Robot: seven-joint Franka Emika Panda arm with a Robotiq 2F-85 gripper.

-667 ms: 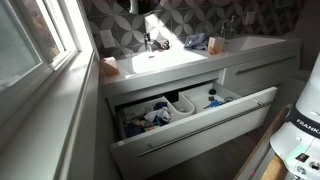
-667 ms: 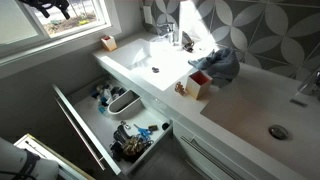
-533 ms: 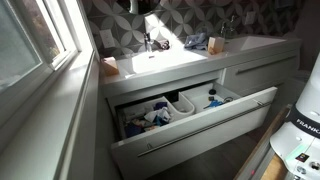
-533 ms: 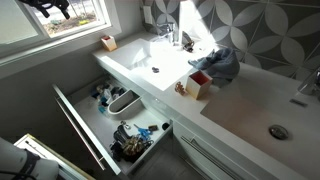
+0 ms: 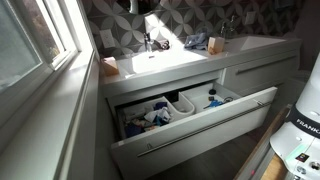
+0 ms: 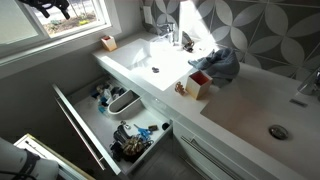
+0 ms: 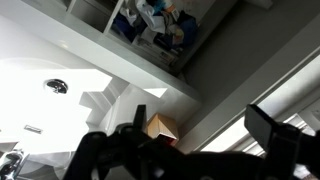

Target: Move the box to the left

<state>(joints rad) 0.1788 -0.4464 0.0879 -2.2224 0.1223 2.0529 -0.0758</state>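
Wrist view shows our gripper [image 7: 197, 118] with jaws spread and empty. We judge the box [image 7: 160, 127] light, stiff cardboard, best pinched across its flat sides.

We read one marking only. In an exterior view, the white robot housing [image 5: 298, 140] at the lower right edge of the picture carries a single line of white capital lettering [image 5: 303, 123] on its black band. We make out the letters "FRAN". The characters that follow run toward the picture edge, and we cannot tell them for certain.
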